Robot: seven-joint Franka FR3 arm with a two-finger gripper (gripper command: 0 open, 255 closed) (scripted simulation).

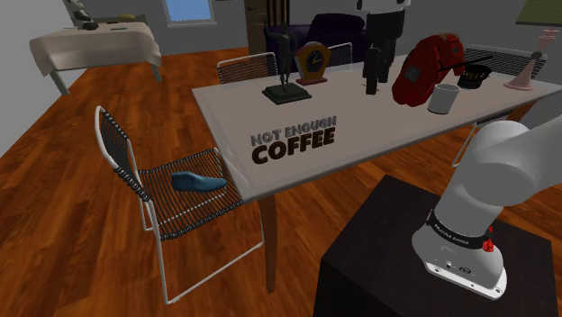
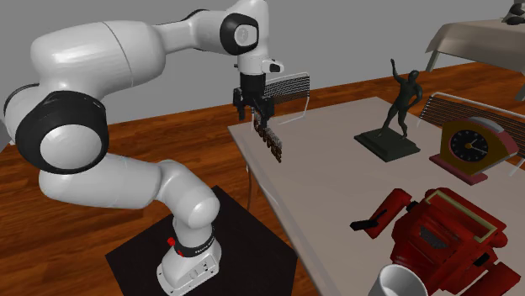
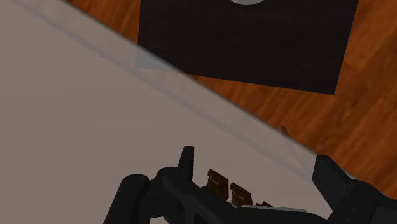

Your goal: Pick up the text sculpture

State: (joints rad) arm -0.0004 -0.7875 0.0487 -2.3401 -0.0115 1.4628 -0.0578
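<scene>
The text sculpture (image 1: 293,144) is a row of dark brown letters reading NOT ENOUGH COFFEE. It lies on the pale table (image 1: 396,135) near the edge that faces the stand. In the second exterior view the sculpture (image 2: 270,141) shows end-on by the table's near edge, and my black gripper (image 2: 254,114) hangs high above the table, off to the side of the sculpture, pointing down. In the wrist view the fingers (image 3: 185,160) stand wide apart, the gripper (image 3: 254,162) is open, and some of the letters (image 3: 230,189) show between them on the table. Nothing is clasped.
Farther back on the table stand a dark figure statue (image 1: 287,63), a clock (image 1: 314,59), a red bag-like object (image 1: 428,67) and a white mug (image 1: 443,98). A wire chair (image 1: 171,194) with a blue shoe (image 1: 198,183) stands at the table's left end. The black stand (image 1: 423,270) is close by.
</scene>
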